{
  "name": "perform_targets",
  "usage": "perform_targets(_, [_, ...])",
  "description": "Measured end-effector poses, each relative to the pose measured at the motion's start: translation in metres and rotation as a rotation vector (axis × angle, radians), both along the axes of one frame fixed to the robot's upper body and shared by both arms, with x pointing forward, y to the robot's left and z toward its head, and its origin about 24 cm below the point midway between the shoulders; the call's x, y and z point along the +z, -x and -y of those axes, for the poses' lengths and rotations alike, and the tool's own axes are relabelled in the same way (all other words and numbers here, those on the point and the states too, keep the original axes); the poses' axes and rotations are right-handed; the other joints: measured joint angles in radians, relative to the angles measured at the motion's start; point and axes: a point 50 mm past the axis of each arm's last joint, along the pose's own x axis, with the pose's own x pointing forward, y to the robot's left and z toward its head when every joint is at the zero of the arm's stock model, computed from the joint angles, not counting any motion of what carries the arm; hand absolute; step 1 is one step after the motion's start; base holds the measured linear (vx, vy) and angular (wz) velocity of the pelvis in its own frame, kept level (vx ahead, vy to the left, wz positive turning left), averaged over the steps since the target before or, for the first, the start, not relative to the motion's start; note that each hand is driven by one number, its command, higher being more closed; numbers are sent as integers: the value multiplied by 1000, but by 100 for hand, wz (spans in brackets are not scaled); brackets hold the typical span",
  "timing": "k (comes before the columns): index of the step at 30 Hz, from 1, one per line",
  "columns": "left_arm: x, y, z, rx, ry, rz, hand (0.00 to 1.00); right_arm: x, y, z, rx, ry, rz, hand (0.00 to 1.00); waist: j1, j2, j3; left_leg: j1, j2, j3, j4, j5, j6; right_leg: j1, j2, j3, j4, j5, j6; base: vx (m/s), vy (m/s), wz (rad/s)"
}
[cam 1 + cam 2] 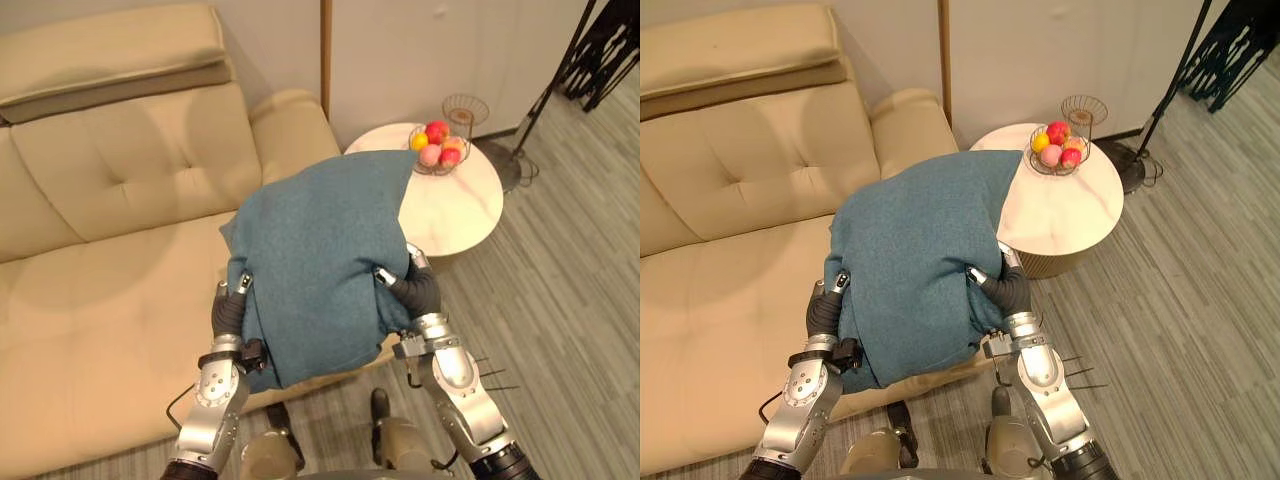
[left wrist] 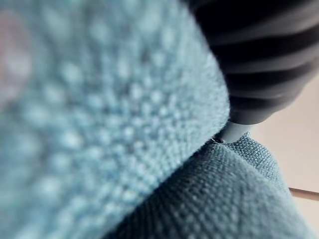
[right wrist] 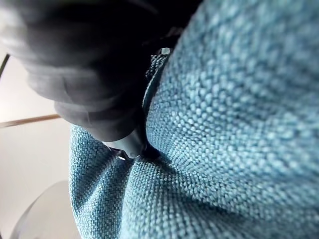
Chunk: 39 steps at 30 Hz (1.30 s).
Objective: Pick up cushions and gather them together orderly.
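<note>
We see a cream sofa (image 1: 90, 290) on the left, and just beside its arm a round white table (image 1: 455, 215) carrying a wire basket (image 1: 436, 170) of coloured fruit (image 1: 437, 131), over grey plank floor (image 1: 570, 290).

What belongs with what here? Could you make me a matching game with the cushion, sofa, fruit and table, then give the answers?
Things:
1. cushion
2. sofa
3. fruit
4. table

Descriptions:
A. cream-coloured
B. in a wire basket
C. round, with a white top
D. blue, gripped by the left hand and right hand

Pairs: 1-D, 2-A, 3-B, 4-C
</note>
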Motion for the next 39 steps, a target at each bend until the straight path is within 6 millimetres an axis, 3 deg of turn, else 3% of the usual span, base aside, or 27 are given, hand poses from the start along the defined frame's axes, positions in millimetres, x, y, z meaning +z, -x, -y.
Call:
perform_targets(1, [-1, 1, -1, 2, -1, -5, 100, -3, -1, 0, -1, 0, -10, 100, 11, -12, -12, -11, -16, -31, 13, 9, 1, 38, 2, 19, 49, -40, 13, -46, -79, 107])
perform_targets(2, [-1, 1, -1, 3, -1, -3, 100, -3, -2, 0, 0, 2, -12, 100, 24, -16, -17, -26, -23, -50, 19, 18, -4, 50, 6, 22, 33, -59, 2, -104, -125, 97])
perform_targets(4, [1, 1, -1, 7, 3, 7, 100, -3, -10, 1, 1, 22, -5, 100, 49, 13, -51, -118, -29, -125, -8, 98, -12, 59, 34, 17, -111, -84, -20, -153, -151, 90])
perform_targets(6, [6, 0, -4, 21, 7, 29, 100, -1, -17, -1, 4, 34, 6, 100, 66, 24, -57, -181, -18, -173, -51, 163, -26, 63, 51, -9, -211, -115, -56, -184, -158, 60])
perform_targets(8, [3, 1, 1, 31, 43, 20, 100, -10, -23, 5, -19, 65, -32, 100, 63, 71, -45, -191, 19, -225, -103, 239, -33, 61, 109, -62, -211, -87, -83, -277, -191, 66])
perform_targets(9, [1, 4, 3, 31, 55, 11, 100, -19, -22, 10, -47, 76, -77, 100, 59, 79, -46, -164, 31, -201, -174, 213, 21, 64, 126, -93, -202, -79, -98, -290, -164, 83])
perform_targets(10, [1, 3, 6, 20, 57, 11, 100, -22, -20, 15, -72, 72, -93, 100, 44, 74, -45, -173, 32, -147, -168, 131, 89, 70, 114, -126, -210, -75, -106, -251, -116, 128])
perform_targets(11, [6, 1, 15, -16, 69, 28, 100, -25, -19, 26, -123, 70, -109, 100, 25, 39, -31, -217, 29, -50, -58, 26, 139, 68, 54, -187, -232, -75, -130, -252, -92, 139])
perform_targets(12, [5, 1, 26, -62, 72, 25, 100, -30, -18, 36, -169, 69, -131, 100, 24, 22, -27, -245, 22, -6, 113, 23, 144, 67, 13, -218, -245, -54, -134, -272, -90, 128])
perform_targets(14, [5, 2, 35, -104, 80, 24, 100, -34, -15, 45, -208, 67, -150, 100, 10, 22, -30, -237, 19, 17, 288, 4, 118, 88, -15, -256, -287, -19, -134, -210, -12, 76])
perform_targets(15, [5, 2, 38, -121, 85, 26, 100, -38, -11, 49, -222, 66, -166, 100, -5, 40, -44, -189, 22, 20, 349, -73, 58, 94, -14, -287, -327, 7, -131, -143, 68, 66])
perform_targets(17, [6, 1, 42, -133, 88, 30, 100, -39, -9, 51, -229, 61, -172, 100, -10, 59, -55, -96, 15, 14, 261, -123, 6, 81, -2, -299, -339, 12, -119, -105, 86, 54])
perform_targets(18, [9, -3, 43, -144, 80, 42, 100, -38, -10, 51, -236, 44, -174, 100, -16, 66, -64, -56, -13, 3, 142, -149, -20, 66, -2, -294, -346, 15, -105, -88, 95, 51])
perform_targets(19, [8, -5, 42, -146, 69, 38, 100, -39, -10, 49, -236, 27, -177, 100, -10, 46, -69, -56, -26, 20, 106, -120, -17, 58, -10, -285, -364, 28, -98, -75, 80, 48])
perform_targets(20, [7, -5, 41, -145, 66, 34, 100, -39, -9, 48, -236, 22, -178, 100, -10, 39, -72, -61, -33, 19, 104, -115, -9, 59, -13, -281, -376, 52, -100, -47, 91, 21])
perform_targets(22, [5, -4, 41, -144, 65, 25, 100, -39, -10, 45, -235, 7, -180, 100, 14, 30, -80, -80, -40, 17, 138, -125, 8, 79, -19, -283, -419, 94, -68, 4, 131, 7])
perform_targets(28, [5, -4, 37, -144, 43, 28, 100, -28, -13, 39, -212, -8, -138, 100, 28, 14, -91, -84, -83, 22, 152, -153, 38, 66, -65, -279, -397, 82, -46, 24, 120, 3])
perform_targets(31, [2, -1, 35, -140, 43, 16, 100, -28, -14, 37, -203, -6, -135, 100, 22, 7, -95, -66, -118, 20, 178, -208, 52, 31, -114, -269, -249, 14, -42, 49, 105, 6])
perform_targets(33, [-3, 4, 34, -132, 44, -7, 100, -31, -13, 35, -193, 5, -155, 100, 9, 5, -94, -21, -149, 0, 164, -238, 85, -72, -146, -212, 31, 29, -82, 112, 121, 18])
perform_targets(34, [-5, 6, 33, -130, 45, -15, 100, -34, -13, 34, -191, 9, -165, 100, 1, 6, -95, -5, -152, -12, 160, -237, 98, -103, -145, -194, 88, 6, -101, 211, 101, 41])
perform_targets(36, [-9, 10, 30, -126, 33, -34, 100, -40, -12, 32, -168, 36, -187, 100, -16, 6, -94, 62, -155, -30, 124, -253, 95, -154, -93, -176, 83, -50, -93, 224, 43, 31])
perform_targets(38, [-9, 10, 30, -126, 32, -33, 100, -40, -12, 34, -166, 46, -186, 100, -23, 10, -91, 98, -159, -40, 96, -255, 91, -189, -63, -201, 1, -44, -93, 235, 14, 23])
perform_targets(39, [-9, 10, 30, -127, 32, -32, 100, -40, -11, 35, -163, 53, -187, 100, -41, 14, -91, 131, -162, -51, 71, -251, 73, -209, -38, -247, -115, -5, -88, 372, -5, 46])
